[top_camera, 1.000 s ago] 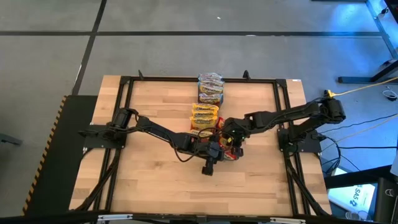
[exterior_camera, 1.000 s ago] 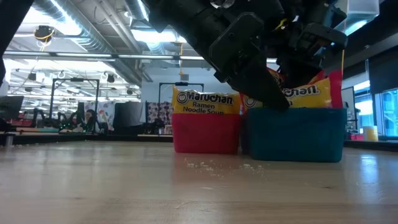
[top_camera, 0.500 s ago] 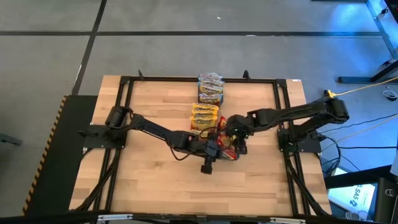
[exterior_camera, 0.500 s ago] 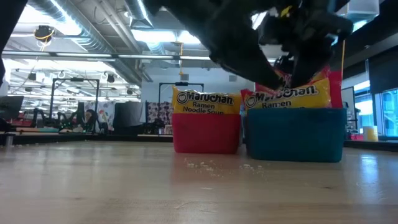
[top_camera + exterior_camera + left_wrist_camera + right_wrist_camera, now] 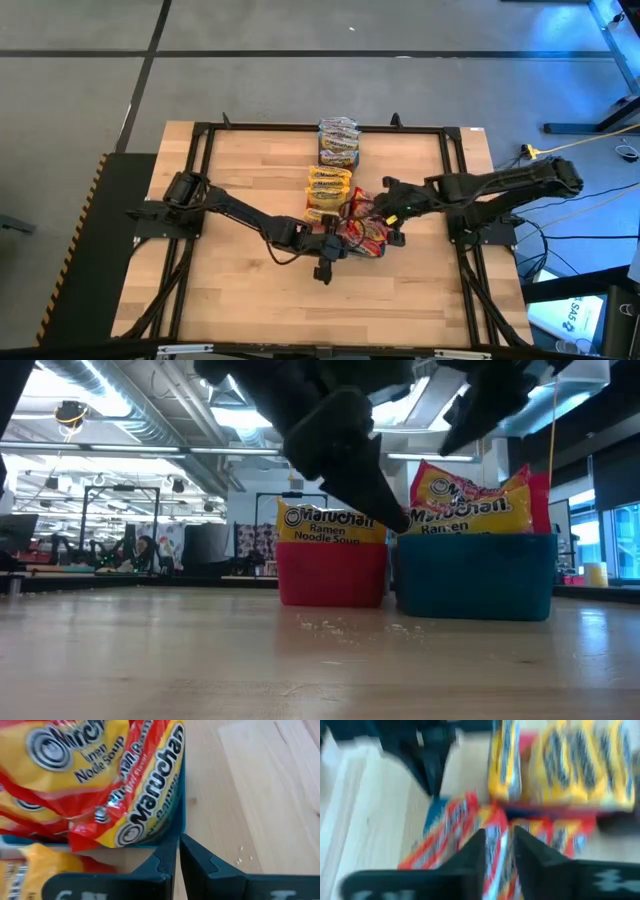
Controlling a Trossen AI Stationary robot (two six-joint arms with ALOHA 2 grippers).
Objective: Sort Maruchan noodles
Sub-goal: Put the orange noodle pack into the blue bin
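Note:
Red-marked Maruchan packets stand crowded in a teal bin, one tilted and sticking up above the rest. Orange-marked packets fill the red bin beyond it, and bluish ones lie farther back. My left gripper is shut, its tips at the teal bin's corner on the near-left side. My right gripper is open and empty, raised over the teal bin's right side, with the red-marked packets below it. My left gripper has its shut fingertips right at the teal bin's corner, coming slanting down from the table's near-left side. I cannot tell whether they touch the wall.
The three bins run in a row from the table's middle toward its far edge. A black frame borders the wooden top. Bare wood lies to the left, right and near side of the bins, with a few crumbs on it.
My right gripper has risen off the teal bin. A red-marked packet now stands tilted high in that bin. My left gripper has shifted slightly toward the table's left edge, off the packets to the bin's corner.

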